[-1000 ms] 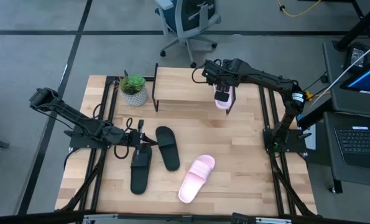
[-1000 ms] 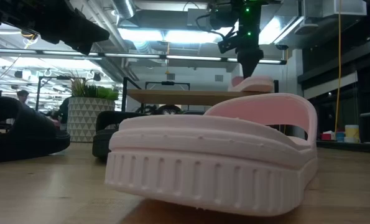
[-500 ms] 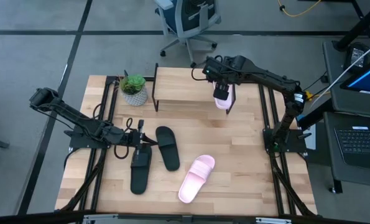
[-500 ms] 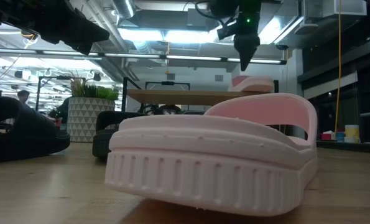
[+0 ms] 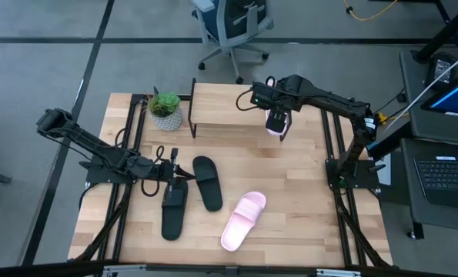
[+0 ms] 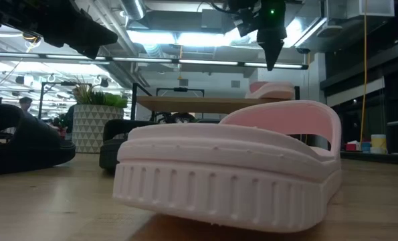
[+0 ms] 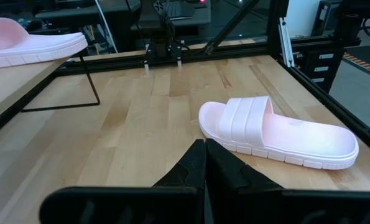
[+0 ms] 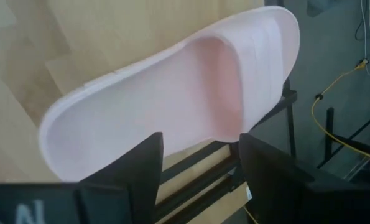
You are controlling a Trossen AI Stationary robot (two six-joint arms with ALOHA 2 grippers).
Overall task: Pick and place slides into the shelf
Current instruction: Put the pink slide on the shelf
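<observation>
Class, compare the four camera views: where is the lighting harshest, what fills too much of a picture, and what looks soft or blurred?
Low view: bright ceiling lights glare behind the right claw, leaving it a silhouette, and the near pink slide fills the picture. Left wrist view: the left claw is blurred at the bottom edge. High view: light is even on the table.

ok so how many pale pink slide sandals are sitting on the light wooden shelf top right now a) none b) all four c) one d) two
c: one pale pink slide sandal lies on the light wooden shelf top under the open right gripper; the other pink slide sandal and two matte black slide sandals are on the table.
</observation>
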